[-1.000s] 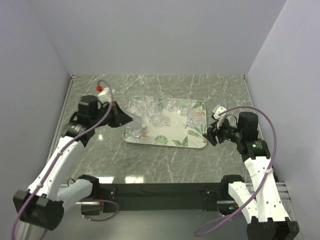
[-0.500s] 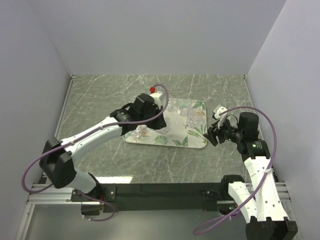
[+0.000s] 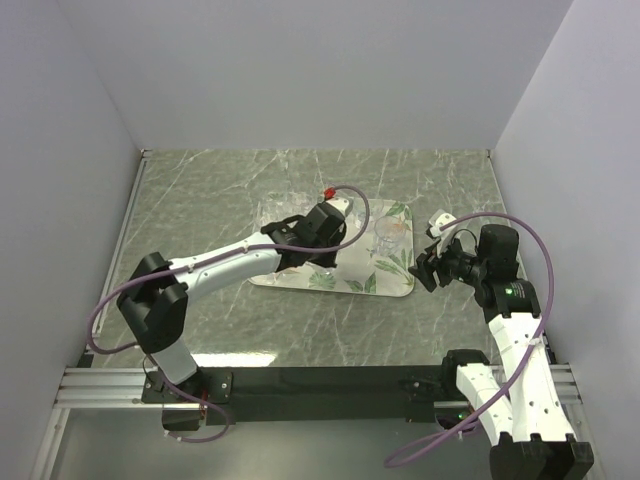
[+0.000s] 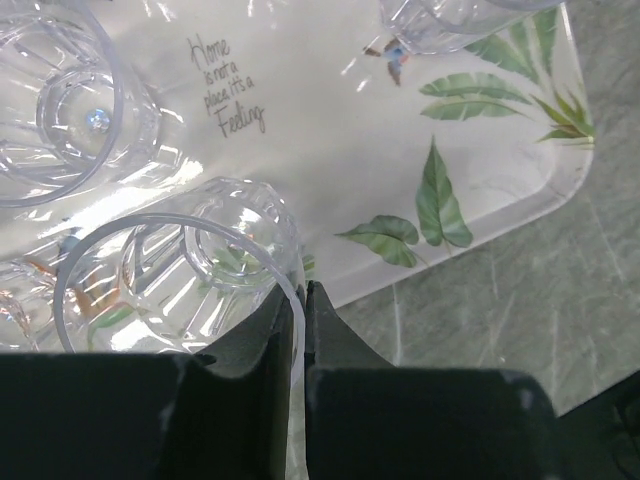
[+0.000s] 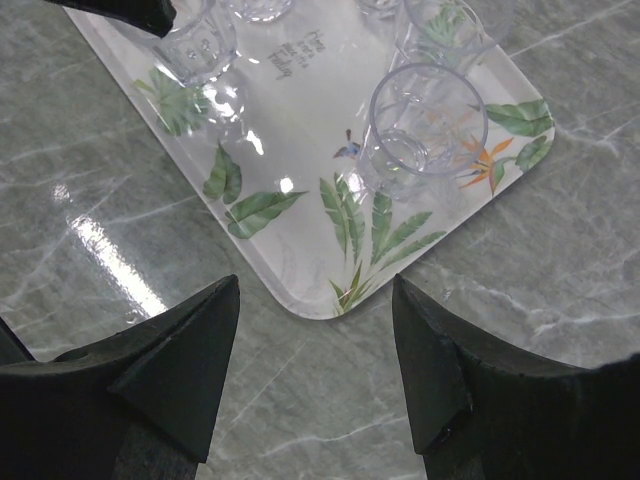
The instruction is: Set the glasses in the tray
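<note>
Glass in grip: the held glass [image 4: 190, 270] is pinched at its rim by the left hand [image 4: 303, 300], one finger inside the wall and one outside. A rim pinch suits a slick clear wall and leaves the base free for setting down.
Position: the held glass is over the tray [image 4: 330, 150], near one edge. Cannot tell whether its base touches.
Other glasses [image 5: 425, 125]: several stand upright on the tray, so the left arm must reach in among them.
Right hand [image 5: 312, 290]: jaws wide, holding nothing, poised over the surface [image 5: 560, 260] by the tray's corner, well apart from the left arm.
Step (judged): placing, with release likely next.
Risk: a neighbouring glass sits just beside the held one.
</note>
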You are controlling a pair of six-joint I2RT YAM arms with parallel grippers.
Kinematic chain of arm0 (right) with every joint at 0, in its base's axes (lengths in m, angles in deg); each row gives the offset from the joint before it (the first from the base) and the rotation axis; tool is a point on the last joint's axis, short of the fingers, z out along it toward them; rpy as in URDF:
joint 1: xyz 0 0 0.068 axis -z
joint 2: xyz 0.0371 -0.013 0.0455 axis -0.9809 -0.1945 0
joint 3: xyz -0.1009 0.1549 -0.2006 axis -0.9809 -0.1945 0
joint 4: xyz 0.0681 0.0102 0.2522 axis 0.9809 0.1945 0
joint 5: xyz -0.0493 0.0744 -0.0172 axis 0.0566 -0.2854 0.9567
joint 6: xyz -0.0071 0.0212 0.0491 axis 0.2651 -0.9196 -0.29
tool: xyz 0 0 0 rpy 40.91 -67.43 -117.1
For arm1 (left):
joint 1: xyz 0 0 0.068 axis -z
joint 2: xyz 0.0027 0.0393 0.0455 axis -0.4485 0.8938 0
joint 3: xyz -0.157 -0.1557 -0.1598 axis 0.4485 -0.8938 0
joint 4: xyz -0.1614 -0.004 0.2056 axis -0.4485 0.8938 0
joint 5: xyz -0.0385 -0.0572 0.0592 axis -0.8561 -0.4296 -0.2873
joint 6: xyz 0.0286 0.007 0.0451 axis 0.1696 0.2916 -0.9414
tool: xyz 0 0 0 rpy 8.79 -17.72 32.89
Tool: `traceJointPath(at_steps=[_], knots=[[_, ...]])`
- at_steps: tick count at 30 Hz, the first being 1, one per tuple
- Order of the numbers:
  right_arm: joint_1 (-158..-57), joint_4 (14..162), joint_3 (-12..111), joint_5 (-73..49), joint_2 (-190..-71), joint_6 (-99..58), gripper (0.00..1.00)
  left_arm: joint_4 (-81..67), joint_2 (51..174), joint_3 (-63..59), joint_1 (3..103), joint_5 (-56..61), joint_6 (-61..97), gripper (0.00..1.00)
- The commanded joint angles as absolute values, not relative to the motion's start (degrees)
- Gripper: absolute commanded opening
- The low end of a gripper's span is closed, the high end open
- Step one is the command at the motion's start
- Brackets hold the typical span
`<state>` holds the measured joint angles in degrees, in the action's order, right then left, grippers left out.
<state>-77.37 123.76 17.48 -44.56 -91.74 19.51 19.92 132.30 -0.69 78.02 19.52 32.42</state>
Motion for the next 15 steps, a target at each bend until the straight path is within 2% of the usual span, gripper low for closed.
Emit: traceJointPath(at_steps=[1,6,15], knots=[[-76.85,122.20,17.19,-44.82,-91.39,19.94,0.70,20.28,134.10,3.13,79.11,25.39,31.27,0.01],[-76.68,122.20,17.19,-44.82,-91.39,20.03,0.70,21.16,135.78,3.84,79.91,28.13,31.10,0.06],[-76.24,122.29,17.20,-45.00,-91.30,19.94,0.70,20.73,135.69,2.88,80.70,28.57,31.01,0.29]])
